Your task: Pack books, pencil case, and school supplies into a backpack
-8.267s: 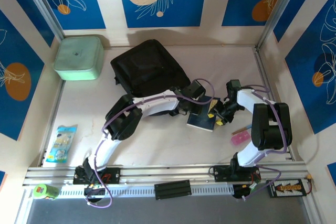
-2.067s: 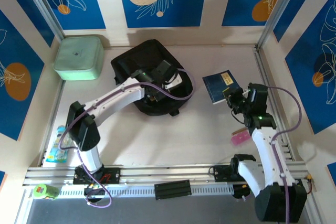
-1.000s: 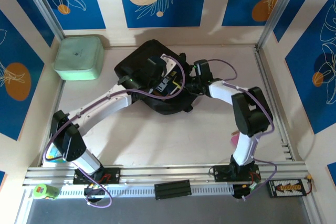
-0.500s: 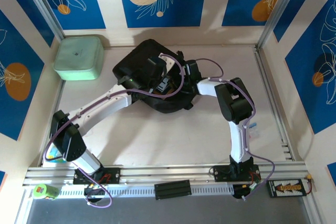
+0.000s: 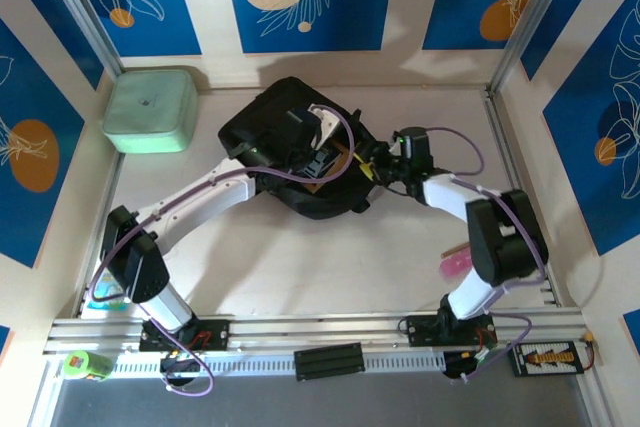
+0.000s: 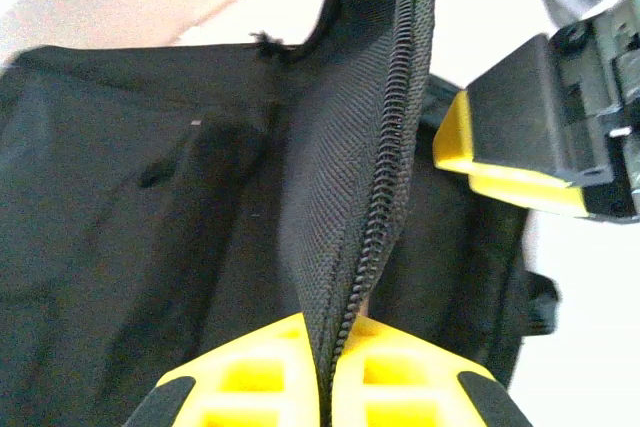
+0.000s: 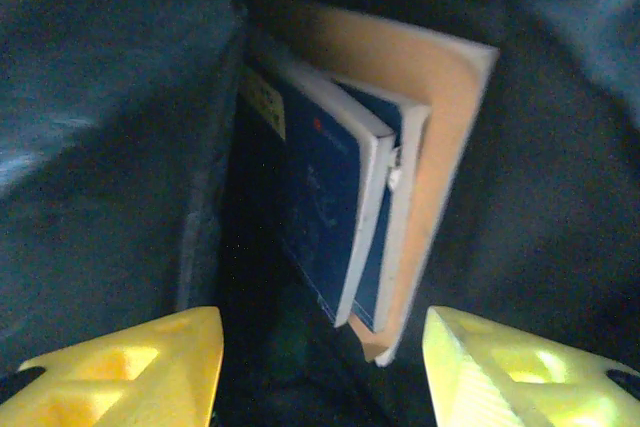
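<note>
Right wrist view: the right claw (image 7: 320, 347) has its fingers wide apart and empty, and the books (image 7: 330, 217) sit just ahead of it inside the backpack (image 5: 262, 125). Two seconds ago this claw carried a book well to the right, over the worktop (image 5: 300, 247). That book is now in the bag, so the book step looks done. The left claw (image 6: 325, 382) is pinched on the backpack's zipper edge, holding the mouth up. Both books are thin, dark blue and white-edged, standing on edge side by side against a tan panel (image 7: 440, 117). One shows a yellow label.
</note>
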Robot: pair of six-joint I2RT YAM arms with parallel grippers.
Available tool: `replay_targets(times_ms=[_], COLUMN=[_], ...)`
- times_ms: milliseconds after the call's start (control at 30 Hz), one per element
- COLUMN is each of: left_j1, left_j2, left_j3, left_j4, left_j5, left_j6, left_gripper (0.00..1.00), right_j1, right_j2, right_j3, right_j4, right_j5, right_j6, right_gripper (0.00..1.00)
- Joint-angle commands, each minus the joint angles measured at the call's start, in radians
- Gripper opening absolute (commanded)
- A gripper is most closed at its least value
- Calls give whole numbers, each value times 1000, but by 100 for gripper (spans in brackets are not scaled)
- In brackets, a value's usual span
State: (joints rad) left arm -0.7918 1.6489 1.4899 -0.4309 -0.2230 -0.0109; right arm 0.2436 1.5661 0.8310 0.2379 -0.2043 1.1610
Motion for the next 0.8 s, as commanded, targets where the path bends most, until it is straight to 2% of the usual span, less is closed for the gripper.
replay_targets(times_ms=[0, 67, 133, 200, 267, 400, 500, 633, 767], left_j1=[7, 7, 11, 25, 50, 146, 251, 377, 495], left_j2=[55, 85, 83, 54, 1, -114, -190, -267, -293], left_j3=[65, 96, 98, 77, 30, -93, -202, -339, -442], left_j4=[-5, -38, -55, -54, -38, -22, -22, -5, 75], left_j5=[170, 214, 199, 205, 211, 206, 194, 205, 315], left_j6=[-70, -100, -129, -156, -201, -332, -471, -631, -749], left_gripper=[17, 42, 62, 76, 83, 86, 83, 76, 73], right_j1=[-24, -66, -115, -157, -172, -137, -61, 88, 234], right_j2=[-154, -234, -305, -371, -429, -474, -450, -349, -199], right_j3=[-27, -43, -73, -103, -109, -65, -4, 124, 275], right_j4=[-211, -295, -357, -404, -462, -551, -591, -633, -660], right_j5=[129, 151, 153, 158, 177, 201, 215, 265, 279], right_j6=[-62, -92, -101, -123, -168, -271, -352, -475, -606], right_gripper=[59, 62, 64, 66, 69, 71, 71, 71, 69])
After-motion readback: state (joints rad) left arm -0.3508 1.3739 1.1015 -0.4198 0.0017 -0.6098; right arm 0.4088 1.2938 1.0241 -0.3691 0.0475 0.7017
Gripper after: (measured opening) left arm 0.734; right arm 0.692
